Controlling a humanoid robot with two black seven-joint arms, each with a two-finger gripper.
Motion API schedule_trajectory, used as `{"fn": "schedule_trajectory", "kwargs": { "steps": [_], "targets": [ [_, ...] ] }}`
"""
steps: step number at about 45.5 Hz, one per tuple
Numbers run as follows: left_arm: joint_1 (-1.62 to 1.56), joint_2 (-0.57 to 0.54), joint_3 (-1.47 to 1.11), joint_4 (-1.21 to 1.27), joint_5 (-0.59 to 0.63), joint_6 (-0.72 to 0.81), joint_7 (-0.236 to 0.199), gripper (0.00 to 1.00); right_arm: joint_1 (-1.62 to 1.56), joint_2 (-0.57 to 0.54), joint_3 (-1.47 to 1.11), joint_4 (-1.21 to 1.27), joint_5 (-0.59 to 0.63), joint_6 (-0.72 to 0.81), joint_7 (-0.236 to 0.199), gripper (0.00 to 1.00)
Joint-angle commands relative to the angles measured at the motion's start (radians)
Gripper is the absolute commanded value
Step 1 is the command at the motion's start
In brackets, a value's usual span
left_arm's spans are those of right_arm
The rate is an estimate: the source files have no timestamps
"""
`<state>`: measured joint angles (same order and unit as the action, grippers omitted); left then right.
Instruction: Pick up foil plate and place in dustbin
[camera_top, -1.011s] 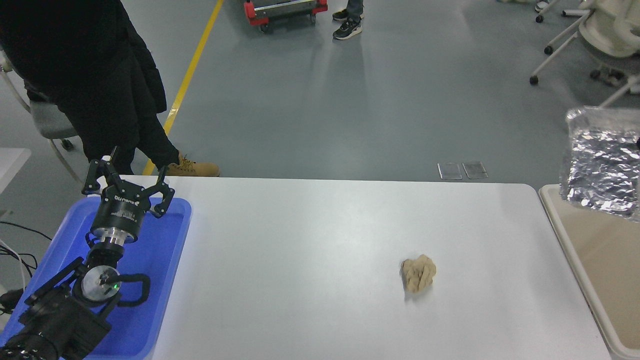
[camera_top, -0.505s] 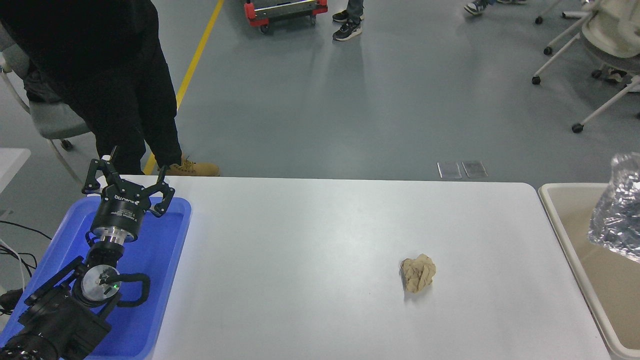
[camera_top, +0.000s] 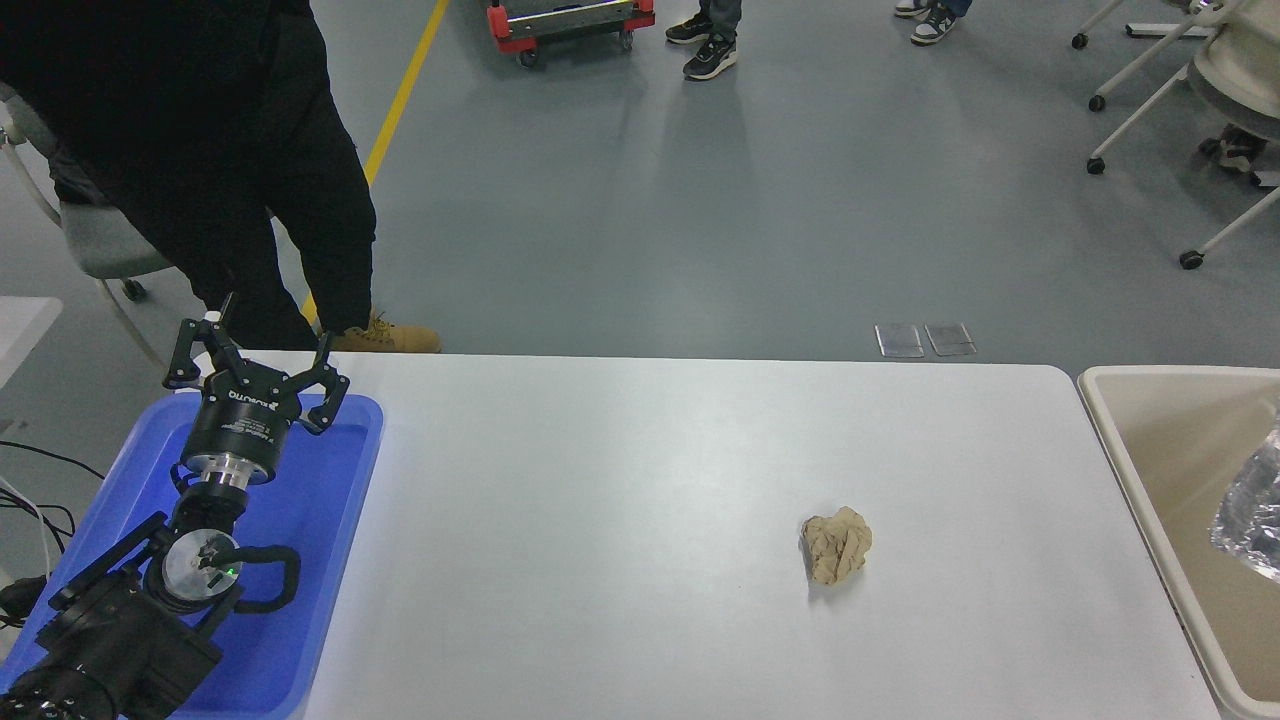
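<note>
The crinkled silver foil plate (camera_top: 1250, 505) shows only as a small part at the right edge, above the beige dustbin (camera_top: 1130, 450) that stands just past the table's right end. Most of the plate is cut off by the picture's edge. My right arm and gripper are out of view. My left gripper (camera_top: 255, 362) is parked at the lower left over the blue tray, fingers spread open and empty.
A blue shallow tray (camera_top: 330, 500) lies on the table's left end under the left arm. A crumpled tan paper ball (camera_top: 837, 545) lies right of the table's middle. A person in black (camera_top: 200, 150) stands at the far left corner. Chairs and feet are on the floor beyond.
The foil plate has come lower above the dustbin and slid rightward, mostly out of view. The person at the far left has shifted a little. The left arm has not moved.
</note>
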<state>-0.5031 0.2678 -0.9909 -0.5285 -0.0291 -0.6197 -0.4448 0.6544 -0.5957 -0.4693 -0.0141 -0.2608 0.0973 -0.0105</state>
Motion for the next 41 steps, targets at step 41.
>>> {"fn": "schedule_trajectory", "kwargs": {
  "steps": [41],
  "targets": [
    [0.0, 0.001, 0.0, 0.001, 0.0, 0.0, 0.0, 1.0, 1.059, 0.286, -0.615, 0.672, 0.003, 0.163, -0.002, 1.0]
  ]
}}
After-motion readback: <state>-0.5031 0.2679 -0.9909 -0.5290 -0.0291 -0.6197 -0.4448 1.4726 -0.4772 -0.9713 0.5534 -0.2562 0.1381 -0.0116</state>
